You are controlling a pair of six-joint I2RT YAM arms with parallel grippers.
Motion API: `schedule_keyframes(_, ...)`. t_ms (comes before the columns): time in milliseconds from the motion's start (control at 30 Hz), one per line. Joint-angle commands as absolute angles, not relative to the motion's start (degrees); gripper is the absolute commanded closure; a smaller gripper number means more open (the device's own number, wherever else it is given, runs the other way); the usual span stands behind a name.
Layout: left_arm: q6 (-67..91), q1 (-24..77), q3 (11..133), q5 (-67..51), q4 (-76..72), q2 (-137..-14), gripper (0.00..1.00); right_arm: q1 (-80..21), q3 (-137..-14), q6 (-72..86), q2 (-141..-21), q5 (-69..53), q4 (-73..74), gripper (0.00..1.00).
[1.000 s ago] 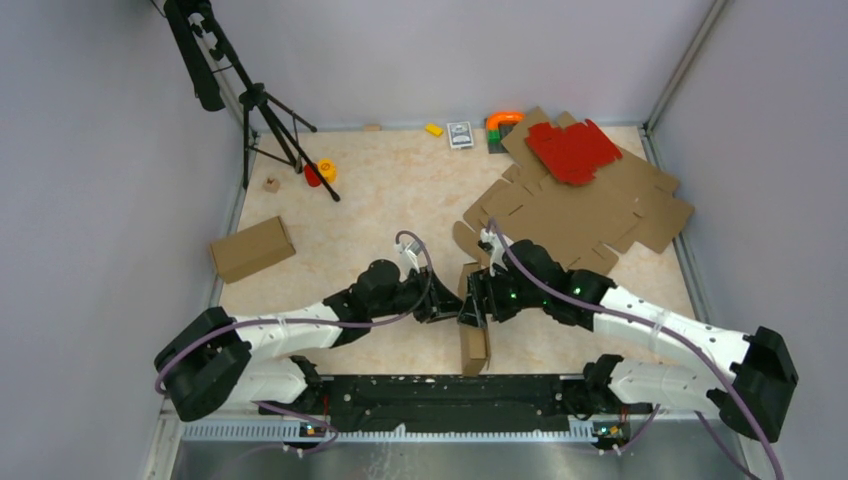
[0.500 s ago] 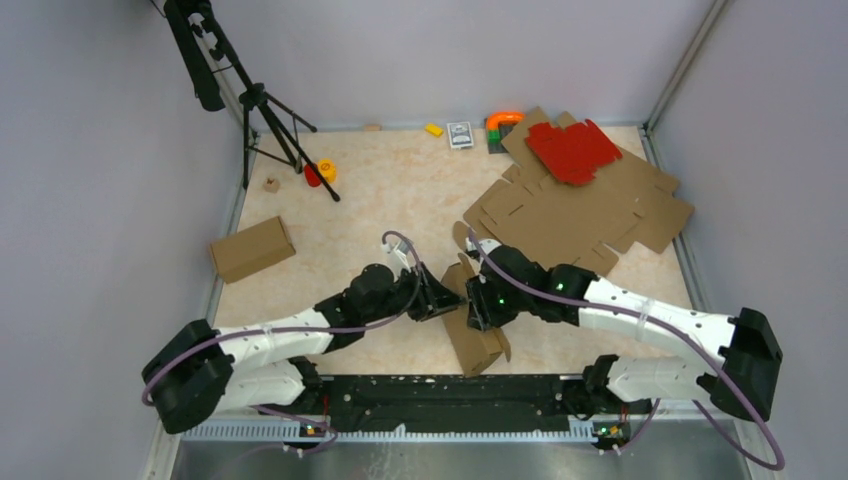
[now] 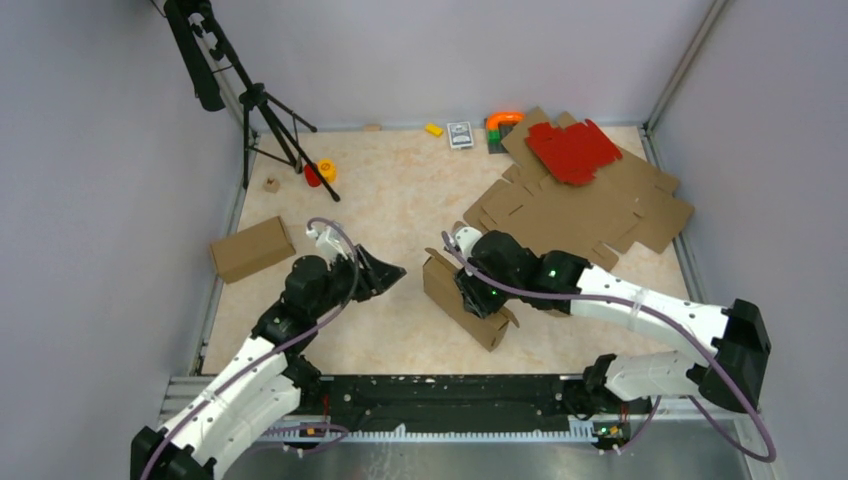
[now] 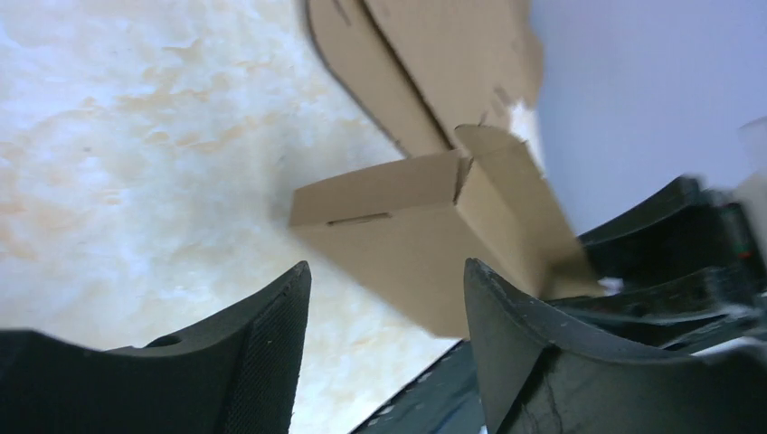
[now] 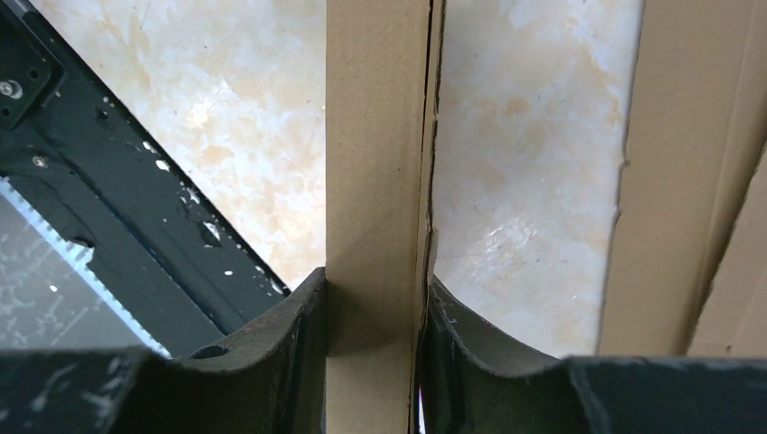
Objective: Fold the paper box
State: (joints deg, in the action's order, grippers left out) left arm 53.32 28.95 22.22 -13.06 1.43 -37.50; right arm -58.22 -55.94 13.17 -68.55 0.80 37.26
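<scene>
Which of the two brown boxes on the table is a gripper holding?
The paper box near the middle, clamped in the right gripper; the other box lies alone at the left edge.

Left arm stretches forward, left gripper (image 3: 388, 272) spread wide, holding nothing. Right arm bends inward toward centre, right gripper (image 3: 482, 303) clamped across the narrow box (image 3: 443, 283).

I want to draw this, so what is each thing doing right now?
paper box: partly folded, end flap open, held across its thickness.
right gripper: shut on the paper box.
left gripper: open, empty, apart from it.
red sheet: flat, unfolded, atop brown sheets.
brown sheets: flat, unfolded.
small box: closed, lying far left.
</scene>
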Motion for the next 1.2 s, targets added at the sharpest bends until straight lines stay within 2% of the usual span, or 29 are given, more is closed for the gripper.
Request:
schedule_keyframes(0, 36.6, 27.3, 26.5, -18.4, 8.3, -38.5, 0.34, -57.7, -60.6, 5.1, -71.2, 0.3, 39.0, 0.71)
schedule_keyframes(367, 16.3, 27.3, 39.3, -26.1, 7.7, -47.9, 0.33, -57.4, -58.3, 0.5, -71.5, -5.2, 37.1, 0.69)
schedule_keyframes(800, 14.8, 27.3, 42.4, -34.8, 5.7, -57.1, 0.35, -57.2, -57.1, -1.9, -70.7, -7.8, 36.6, 0.68)
schedule_keyframes(900, 15.4, 27.4, 42.9, -36.7, 5.9, -58.7, 0.40, -57.1, -56.9, -1.5, -71.1, -8.4, 36.3, 0.68)
schedule_keyframes(1067, 16.1, 27.4, 44.0, -36.2, 9.1, -60.3, 0.59, -56.8, -56.6, -0.8, -71.6, -8.5, 35.5, 0.68)
schedule_keyframes(1167, 16.5, 27.4, 43.8, -35.9, 9.8, -60.6, 0.60, -56.6, -56.6, -0.6, -71.8, -8.8, 35.2, 0.68)
